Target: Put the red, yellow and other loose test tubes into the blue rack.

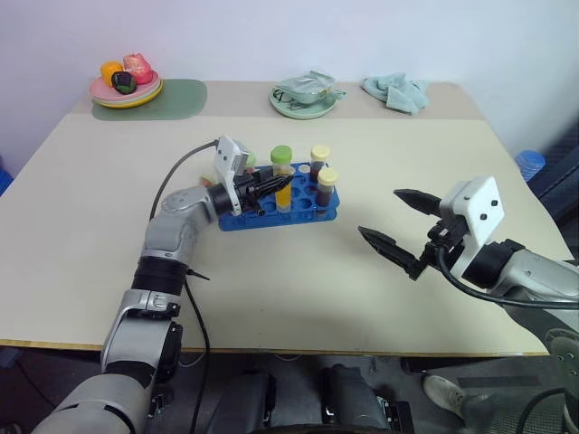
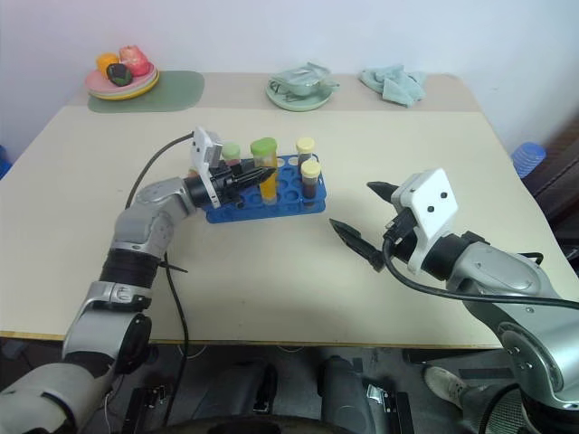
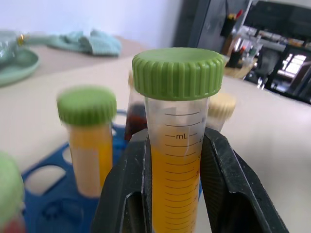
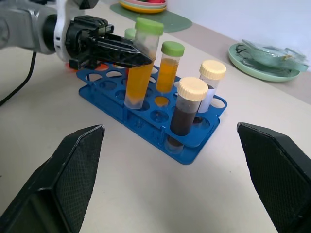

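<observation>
The blue rack stands mid-table. My left gripper is shut on a yellow-orange test tube with a green cap. The tube is slightly tilted, and its lower end is still above the rack's near row. In the rack stand another yellow, green-capped tube, two pale-yellow-capped tubes, and a green-capped tube with red contents right beside the left gripper. My right gripper hangs open and empty above the table, to the right of the rack.
At the back left a plate of toy food rests on a green mat. A green plate holding crumpled plastic and a teal cloth lie along the far edge. A black cable trails from the left wrist.
</observation>
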### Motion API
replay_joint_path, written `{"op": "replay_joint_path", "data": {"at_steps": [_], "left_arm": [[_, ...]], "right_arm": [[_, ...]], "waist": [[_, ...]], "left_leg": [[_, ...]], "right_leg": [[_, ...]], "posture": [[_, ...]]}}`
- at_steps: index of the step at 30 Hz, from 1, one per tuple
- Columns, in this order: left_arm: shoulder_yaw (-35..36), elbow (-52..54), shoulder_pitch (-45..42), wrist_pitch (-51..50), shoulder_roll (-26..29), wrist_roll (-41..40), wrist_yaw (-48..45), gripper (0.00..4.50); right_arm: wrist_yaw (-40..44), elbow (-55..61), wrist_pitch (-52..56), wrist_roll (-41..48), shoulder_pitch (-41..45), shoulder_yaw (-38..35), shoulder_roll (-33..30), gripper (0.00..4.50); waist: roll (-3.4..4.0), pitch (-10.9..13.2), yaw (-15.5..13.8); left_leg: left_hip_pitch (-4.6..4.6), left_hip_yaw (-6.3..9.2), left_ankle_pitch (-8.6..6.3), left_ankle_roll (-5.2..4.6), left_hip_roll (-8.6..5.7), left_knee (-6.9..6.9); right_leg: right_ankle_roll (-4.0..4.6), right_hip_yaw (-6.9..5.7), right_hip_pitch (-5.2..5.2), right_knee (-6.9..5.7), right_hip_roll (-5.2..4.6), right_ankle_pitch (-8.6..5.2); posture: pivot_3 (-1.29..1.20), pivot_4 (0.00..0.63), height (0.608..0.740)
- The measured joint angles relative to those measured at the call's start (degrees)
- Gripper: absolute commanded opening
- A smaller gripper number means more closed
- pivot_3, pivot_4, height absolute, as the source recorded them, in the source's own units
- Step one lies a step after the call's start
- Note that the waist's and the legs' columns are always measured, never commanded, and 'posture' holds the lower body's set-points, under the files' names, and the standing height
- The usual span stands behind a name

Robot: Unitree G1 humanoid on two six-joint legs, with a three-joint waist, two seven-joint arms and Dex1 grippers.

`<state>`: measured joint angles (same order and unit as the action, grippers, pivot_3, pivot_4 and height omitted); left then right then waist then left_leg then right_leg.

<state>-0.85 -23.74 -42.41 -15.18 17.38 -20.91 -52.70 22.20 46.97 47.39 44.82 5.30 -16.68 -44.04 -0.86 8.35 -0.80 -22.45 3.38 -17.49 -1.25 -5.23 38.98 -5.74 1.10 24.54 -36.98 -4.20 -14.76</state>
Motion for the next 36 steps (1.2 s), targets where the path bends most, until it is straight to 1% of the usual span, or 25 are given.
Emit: {"op": "replay_joint_path", "data": {"at_steps": [7,10,16,18,19,23,26,30,33,35,36], "left_arm": [[-0.55,-4.47,-0.77,6.66,-0.90,2.16,-1.06,0.74],[-2.16,-8.04,-0.82,7.97,-1.39,4.86,-0.78,0.74],[-2.49,-9.13,-0.79,10.82,-1.47,6.49,-0.82,0.74],[-2.05,-8.75,-0.81,8.85,-1.46,5.36,-1.93,1.77],[-1.76,-8.28,-0.78,7.07,-1.38,4.80,-2.52,2.09],[-1.64,-3.97,-0.17,3.11,-1.36,3.86,-2.34,4.14],[-0.51,2.06,1.21,0.99,-0.84,2.45,-1.90,4.14],[2.01,11.04,1.57,-5.12,2.45,-2.14,-1.47,4.14],[6.86,12.75,-1.65,-11.90,5.79,-5.81,2.60,4.14],[10.48,12.66,-4.48,-14.76,8.26,-6.26,6.77,4.14],[11.42,12.03,-6.33,-16.98,10.09,-5.35,10.67,4.14]], "right_arm": [[-0.61,0.02,0.13,0.45,-0.04,-0.01,0.00,4.50],[-0.70,0.02,0.11,0.42,-0.40,-0.01,0.00,4.50],[-0.36,0.02,-0.37,0.21,-1.94,-0.01,0.02,4.50],[-0.28,0.02,-0.59,-0.09,-2.03,-0.01,0.02,4.50],[-0.22,0.01,-0.81,-0.21,-2.03,-0.01,0.02,4.50],[0.20,-0.02,-1.59,-0.79,-2.03,0.03,0.04,4.50],[0.73,-0.07,-1.72,-0.86,-2.15,0.04,0.05,4.50],[2.29,-0.72,-2.22,-1.12,-2.61,0.12,0.04,4.50],[3.86,-2.03,-2.81,-1.44,-1.92,0.98,0.02,4.50],[5.04,-3.00,-3.30,-1.75,-0.61,1.93,0.01,4.50],[5.79,-4.04,-3.66,-2.01,0.78,2.90,0.01,4.50]], "waist": [[0.00,-0.02,0.09],[-0.01,-0.01,0.14],[-0.01,-0.01,0.15],[-0.01,-0.01,0.19],[-0.01,-0.01,0.18],[-0.01,0.00,0.06],[0.00,0.00,0.10],[0.01,0.02,0.18],[0.02,0.02,0.23],[0.02,0.02,0.25],[0.01,0.03,0.23]], "left_leg": [[0.03,0.00,0.00,-0.01,0.01,0.01],[0.02,0.00,-0.01,-0.03,0.01,0.00],[0.02,0.00,-0.10,-0.18,0.02,0.01],[0.02,0.00,-0.10,-0.19,0.02,0.01],[0.02,0.00,-0.10,-0.19,0.02,0.01],[0.00,0.00,-0.06,-0.11,0.01,0.02],[0.00,0.00,-0.02,-0.04,0.02,0.02],[0.01,0.00,-0.04,-0.07,0.03,0.02],[0.01,0.00,-0.08,-0.15,0.03,0.03],[0.02,0.00,-0.04,-0.08,0.03,0.03],[0.02,0.00,-0.01,-0.03,0.02,0.04]], "right_leg": [[0.00,0.00,-0.02,-0.03,0.01,0.00],[0.00,0.00,0.00,-0.03,0.03,0.00],[0.00,0.00,0.00,-0.04,0.02,0.00],[0.00,0.00,0.00,-0.05,0.02,0.00],[0.00,0.00,0.00,-0.05,0.03,0.00],[0.00,0.00,0.00,-0.03,0.02,0.00],[0.00,0.00,0.00,-0.03,0.02,0.00],[0.00,0.00,0.01,-0.05,0.03,0.00],[0.00,0.00,0.01,-0.06,0.06,0.00],[0.00,0.00,0.02,-0.08,0.07,0.00],[0.00,-0.01,0.02,-0.07,0.07,0.00]], "posture": [[0.00,0.150,0.740],[0.00,0.150,0.740],[0.00,0.150,0.740],[0.00,0.150,0.740],[0.00,0.150,0.740],[0.00,0.150,0.740],[0.00,0.150,0.740],[0.00,0.150,0.740],[0.00,0.150,0.740],[0.00,0.150,0.740],[0.00,0.150,0.740]]}}
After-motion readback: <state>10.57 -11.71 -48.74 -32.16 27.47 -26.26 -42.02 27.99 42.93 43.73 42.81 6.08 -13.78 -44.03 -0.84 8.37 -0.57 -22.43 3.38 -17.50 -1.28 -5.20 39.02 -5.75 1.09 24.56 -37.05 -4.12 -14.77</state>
